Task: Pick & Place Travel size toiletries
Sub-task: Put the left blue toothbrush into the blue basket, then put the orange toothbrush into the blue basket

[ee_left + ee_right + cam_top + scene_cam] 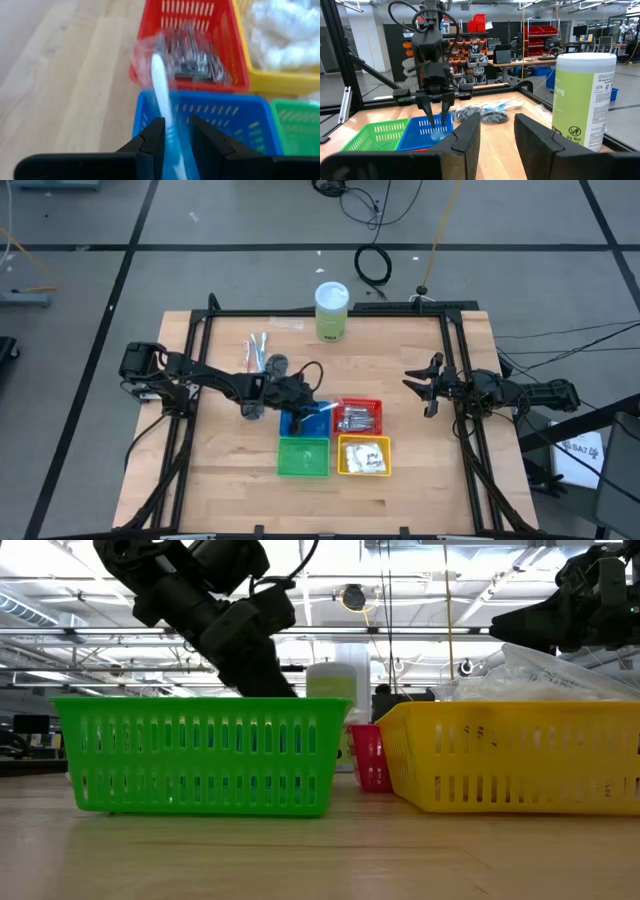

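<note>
My left gripper [175, 131] is over the blue basket [235, 117] at mid-table, part open, having let go of a clear-wrapped pale blue-white stick [161, 87]. The high view shows this gripper [305, 408] between the loose items and the baskets. The red basket [220, 30] holds silver foil tubes [192, 60]. White sachets [365, 457] lie in the yellow basket [364, 470]. More wrapped sticks [257, 348] and dark puffs [276, 365] lie on the table left of the baskets. My right gripper [497, 132] waits open at the table's right edge, with nothing between its fingers. My left gripper no longer pinches the wrapped stick; its two fingers stand apart. The fingers slant down from the table's left, and the stick runs along them and juts out past the tips. Its white end [156, 62] and wrapper reach toward the red basket, above the blue one.
The green basket [303, 458] stands in front of the blue one and hides it in the low view. A tall green cylinder with a white lid [332, 311] stands at the table's far edge. Bare wood lies along the near edge and far left.
</note>
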